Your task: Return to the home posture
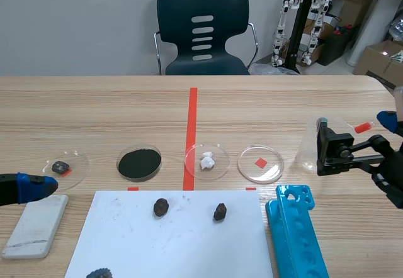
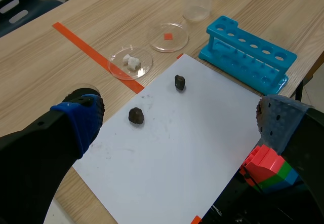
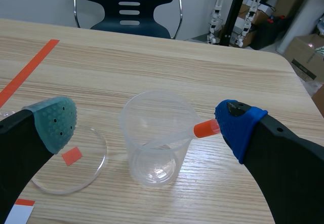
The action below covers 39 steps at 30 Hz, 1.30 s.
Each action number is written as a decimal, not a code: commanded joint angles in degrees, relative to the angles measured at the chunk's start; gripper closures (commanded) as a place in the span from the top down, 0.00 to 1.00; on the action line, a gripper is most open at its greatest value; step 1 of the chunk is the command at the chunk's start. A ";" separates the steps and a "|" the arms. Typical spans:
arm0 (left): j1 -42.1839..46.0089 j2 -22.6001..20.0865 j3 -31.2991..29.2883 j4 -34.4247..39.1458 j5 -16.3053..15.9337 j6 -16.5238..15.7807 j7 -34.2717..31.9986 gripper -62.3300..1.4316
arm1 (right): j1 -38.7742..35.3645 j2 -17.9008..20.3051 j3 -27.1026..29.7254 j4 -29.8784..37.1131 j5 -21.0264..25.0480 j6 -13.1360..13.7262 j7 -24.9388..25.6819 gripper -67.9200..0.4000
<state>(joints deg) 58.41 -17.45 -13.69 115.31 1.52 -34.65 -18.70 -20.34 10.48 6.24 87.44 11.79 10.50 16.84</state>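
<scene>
Nothing needs carrying here, so what matters is what each arm must clear as it withdraws. Our right arm (image 1: 378, 158) is held up at the far right of the surface (image 1: 94, 114), its jaws spread wide and gripping nothing. The clear cup (image 3: 157, 138) stands upright just ahead of them, in line with the gap. A tube leans in the cup, and its orange cap (image 3: 206, 128) tips toward the blue pad. It sits just beside the pad, and we cannot tell whether the two touch. We judge that this arm should back off straight along its own line, not sideways, or it may tip the cup. Our left arm (image 1: 12, 190) is held up at the near left, jaws also wide and empty, with the white paper (image 2: 177, 153) ahead and a white slab below. We judge it has the freer way out.
</scene>
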 commanded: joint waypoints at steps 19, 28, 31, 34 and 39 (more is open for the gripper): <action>0.44 0.28 0.17 0.61 -0.61 -0.04 -1.01 1.00 | 0.96 0.63 0.07 0.46 0.17 -0.02 1.07 0.84; 0.44 0.28 0.17 0.61 -0.61 -0.04 -1.01 1.00 | -0.81 0.72 0.07 1.40 0.42 -0.92 1.33 0.84; 0.44 0.28 0.17 0.61 -0.61 -0.04 -1.01 1.00 | -3.56 0.79 0.04 3.78 0.42 -0.87 1.33 0.84; 0.44 0.28 0.17 0.61 -0.61 -0.04 -1.01 1.00 | -7.30 1.20 -0.44 8.00 0.42 -0.83 1.33 0.84; 0.44 0.28 0.17 0.61 -0.61 -0.04 -1.01 1.00 | -14.84 5.11 -3.41 16.41 0.46 -0.92 1.33 0.84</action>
<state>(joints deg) 58.41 -17.45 -13.69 115.31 1.52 -34.65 -18.72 -34.72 14.33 2.83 102.63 11.86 9.85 17.30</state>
